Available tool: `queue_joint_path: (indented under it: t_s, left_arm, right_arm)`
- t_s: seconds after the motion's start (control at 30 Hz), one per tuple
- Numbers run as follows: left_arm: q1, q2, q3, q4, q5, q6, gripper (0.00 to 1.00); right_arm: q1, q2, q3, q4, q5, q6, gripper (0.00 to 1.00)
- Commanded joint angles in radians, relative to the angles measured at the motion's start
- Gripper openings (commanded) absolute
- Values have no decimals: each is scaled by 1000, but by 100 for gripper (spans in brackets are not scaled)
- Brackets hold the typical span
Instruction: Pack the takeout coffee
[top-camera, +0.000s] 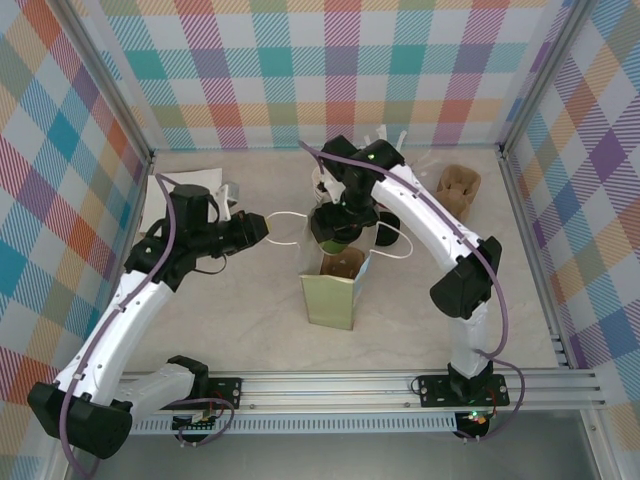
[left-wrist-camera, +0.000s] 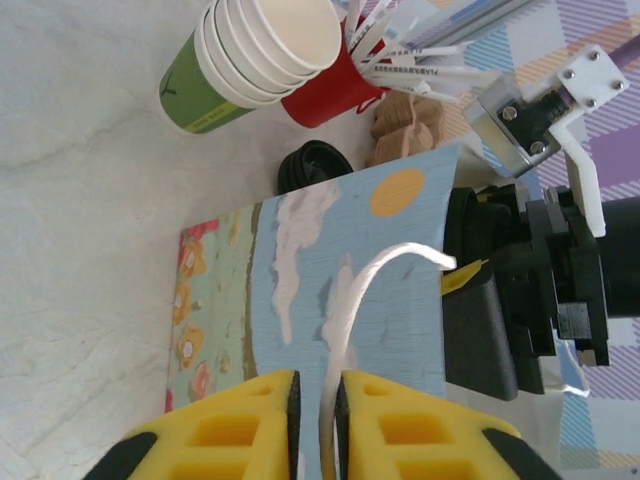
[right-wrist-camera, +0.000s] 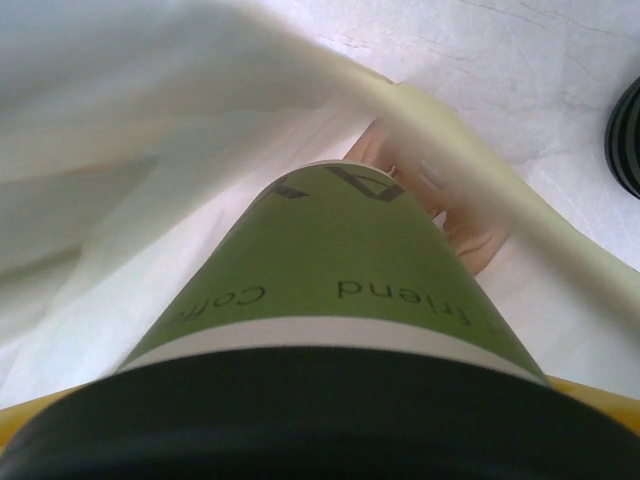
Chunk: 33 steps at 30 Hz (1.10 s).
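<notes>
The takeout coffee (right-wrist-camera: 340, 270), a tapered paper cup with an olive-green printed side, a cream band and a smooth round black lid (right-wrist-camera: 300, 420), was gripped near its top by the right gripper (top-camera: 345, 215). It hung at the open mouth of the paper bag (top-camera: 330, 300). In the right wrist view, the bag's matte white inner walls lay around the cup's base, with a brown moulded pulp tray (right-wrist-camera: 470, 235) beyond it.

The bag stood upright, and its outer face was printed with clouds, an orange sun and flowers. Its flat white loop handle (left-wrist-camera: 375, 275) ran between the yellow fingers of the left gripper (left-wrist-camera: 315, 410), whose jaws were narrow. I could not tell whether the pads pinched it.

Nearby were nested paper cups (left-wrist-camera: 255, 50), a glossy red cup of stirrers (left-wrist-camera: 335, 85) and ribbed black lids (left-wrist-camera: 312, 165).

The table (top-camera: 250, 320) was pale and faintly marbled, walled by bright plaid panels (top-camera: 300, 60).
</notes>
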<state>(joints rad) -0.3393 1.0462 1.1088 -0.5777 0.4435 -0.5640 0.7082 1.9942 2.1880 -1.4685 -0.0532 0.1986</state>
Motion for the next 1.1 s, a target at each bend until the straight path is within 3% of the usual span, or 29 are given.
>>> queue_joint_path:
  t_s: [0.0, 0.13, 0.27, 0.63, 1.07]
  left_arm:
    - [-10, -7, 35, -30, -10, 18, 35]
    - [-10, 28, 157, -119, -46, 97, 55]
    - [-10, 102, 252, -131, 2, 128, 64]
    - [-16, 376, 443, -164, 172, 265, 66]
    - [-74, 481, 575, -235, 167, 377, 70]
  right_arm:
    - [2, -8, 8, -33, -21, -35, 71]
    - [2, -60, -44, -20, -30, -37, 71]
    - [9, -114, -96, 2, -42, -29, 70]
    - [12, -196, -79, -25, -3, -18, 70]
    - [-10, -299, 110, -185, 168, 29, 71]
